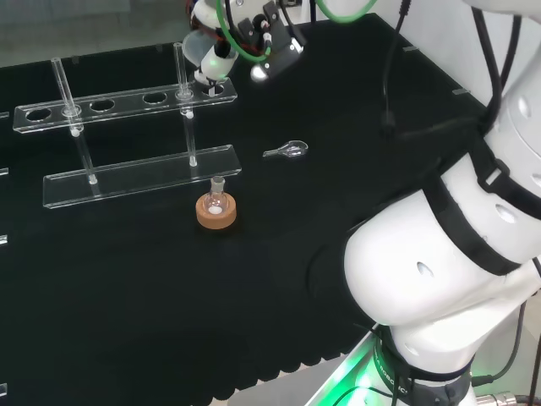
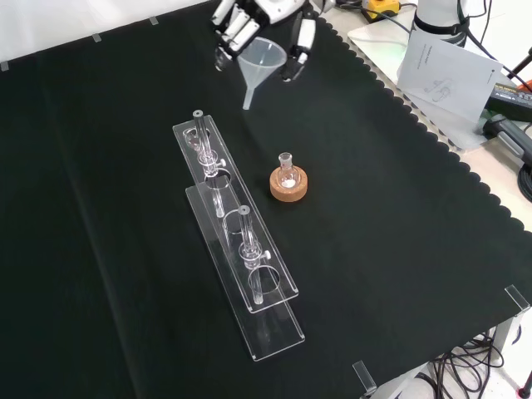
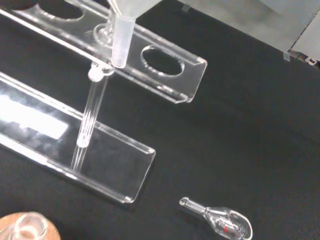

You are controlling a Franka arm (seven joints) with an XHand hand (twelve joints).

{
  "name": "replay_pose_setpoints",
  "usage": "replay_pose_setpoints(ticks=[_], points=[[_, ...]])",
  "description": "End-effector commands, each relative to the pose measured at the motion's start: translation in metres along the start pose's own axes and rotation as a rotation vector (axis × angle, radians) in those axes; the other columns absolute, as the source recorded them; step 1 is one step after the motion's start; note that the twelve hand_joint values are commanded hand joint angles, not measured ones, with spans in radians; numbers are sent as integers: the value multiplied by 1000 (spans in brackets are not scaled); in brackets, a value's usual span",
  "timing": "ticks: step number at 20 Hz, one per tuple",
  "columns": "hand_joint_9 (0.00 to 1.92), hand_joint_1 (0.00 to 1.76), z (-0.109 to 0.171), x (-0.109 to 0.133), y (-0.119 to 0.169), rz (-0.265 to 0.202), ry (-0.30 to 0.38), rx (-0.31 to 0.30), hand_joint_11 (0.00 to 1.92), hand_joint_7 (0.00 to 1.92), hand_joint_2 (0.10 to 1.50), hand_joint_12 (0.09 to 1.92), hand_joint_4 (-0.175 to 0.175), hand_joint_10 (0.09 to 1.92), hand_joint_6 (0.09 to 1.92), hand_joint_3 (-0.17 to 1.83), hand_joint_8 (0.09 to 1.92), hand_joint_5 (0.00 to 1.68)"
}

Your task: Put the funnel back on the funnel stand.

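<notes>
Funnel (image 2: 263, 63) carried upright, spout down, above the end of the funnel stand (image 1: 127, 103).

Gripped at the cone rim by the hand (image 2: 253, 18), fingers curled round it, so the spout hangs free to drop through a hole. Seen from the wrist, spout tip close over the upper rail, beside the last oval hole (image 3: 161, 61) rather than in it; not yet seated. Empty, as far as can be judged. On the worktop (image 2: 399, 208): small round flask (image 2: 288, 173) sitting in a cork ring (image 1: 216, 211), contents hard to make out; small glass piece (image 1: 287, 150) lying well apart.
</notes>
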State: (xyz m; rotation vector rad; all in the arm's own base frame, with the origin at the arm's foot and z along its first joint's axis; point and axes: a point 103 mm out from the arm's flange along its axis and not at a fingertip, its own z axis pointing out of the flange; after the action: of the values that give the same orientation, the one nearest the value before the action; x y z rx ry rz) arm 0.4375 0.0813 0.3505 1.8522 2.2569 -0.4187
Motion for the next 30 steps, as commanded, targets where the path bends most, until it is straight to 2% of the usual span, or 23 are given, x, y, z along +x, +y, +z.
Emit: replay_pose_setpoints(ticks=[1,12,30], points=[[1180,675,6,-30,37,12,29,9,701,716,813,1174,-35,414,87,445,664,594],[1175,671,30,-46,80,5,25,27,700,715,814,1176,-35,416,87,445,666,598],[1171,671,67,-46,105,-26,35,75,697,715,813,1176,-35,420,87,443,669,604]])
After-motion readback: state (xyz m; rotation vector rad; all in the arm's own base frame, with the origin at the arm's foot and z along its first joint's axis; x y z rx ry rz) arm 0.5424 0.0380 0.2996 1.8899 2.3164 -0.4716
